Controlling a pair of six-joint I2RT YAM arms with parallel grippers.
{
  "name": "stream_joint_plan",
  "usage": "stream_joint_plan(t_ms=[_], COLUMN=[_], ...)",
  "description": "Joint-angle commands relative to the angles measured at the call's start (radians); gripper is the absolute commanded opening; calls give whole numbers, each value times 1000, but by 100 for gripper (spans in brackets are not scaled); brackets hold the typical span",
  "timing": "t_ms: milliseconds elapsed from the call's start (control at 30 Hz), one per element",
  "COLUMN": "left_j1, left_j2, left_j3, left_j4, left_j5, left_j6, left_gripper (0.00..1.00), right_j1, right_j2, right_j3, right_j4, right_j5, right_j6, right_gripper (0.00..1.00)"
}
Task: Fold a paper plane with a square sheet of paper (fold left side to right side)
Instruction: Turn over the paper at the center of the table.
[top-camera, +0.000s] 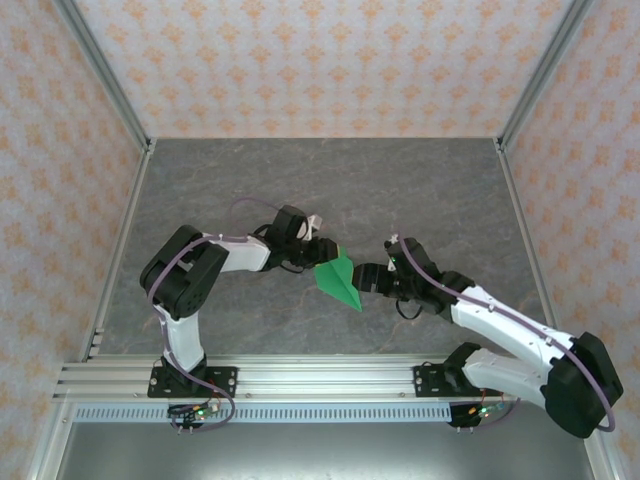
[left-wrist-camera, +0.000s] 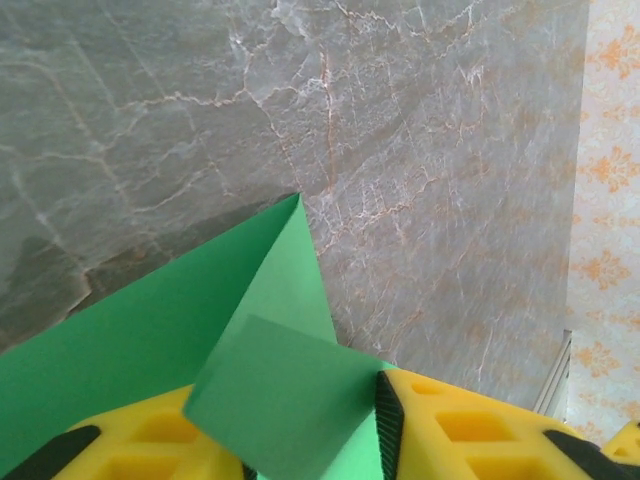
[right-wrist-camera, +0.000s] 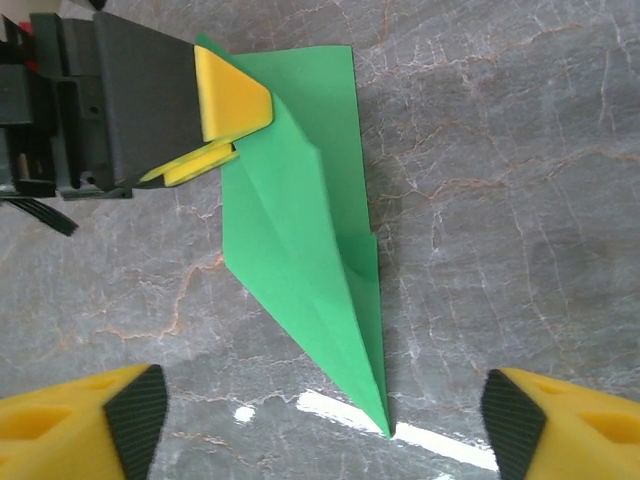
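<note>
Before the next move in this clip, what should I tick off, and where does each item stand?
1. Left claw clamped on the paper plane at its wide end: not yet.
2. Right claw open, not touching the paper: ok.
3. Plane's pointed tip lies in the right claw's gap: no.
4. Plane lying flat on the table: cannot tell.
5. Folds even on both sides: cannot tell.
</note>
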Motion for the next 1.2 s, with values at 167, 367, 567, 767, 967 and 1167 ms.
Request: stream_joint_plan(t_ms=[167,367,567,767,967,1167], left_j1=[-8,-5,12,13,11,1], left_j2=[-55,-231,-394,-504,-552,-558], left_j3=[22,36,74,106,117,124], left_j4=[39,-89,-181,-191,-135,-96], left_j5=[-10,-55,-55,-23,39,82], left_j6=[-1,38,21,-7,-53,-80], left_gripper=[18,11,10,10,10,10], right_j1=[-115,-275,-323,-322,-294,-230], right_j2=[-77,-103,-85,-55,-24,27], right_j3=[-64,-158,-149,-114,-94,-60], right_j4=[119,410,556,680,776,844], right_j5=[-165,-493,-703,-800,-839,-836], right_j6=[76,152,126,170,222,259], right_gripper=[100,100,100,100,100,100])
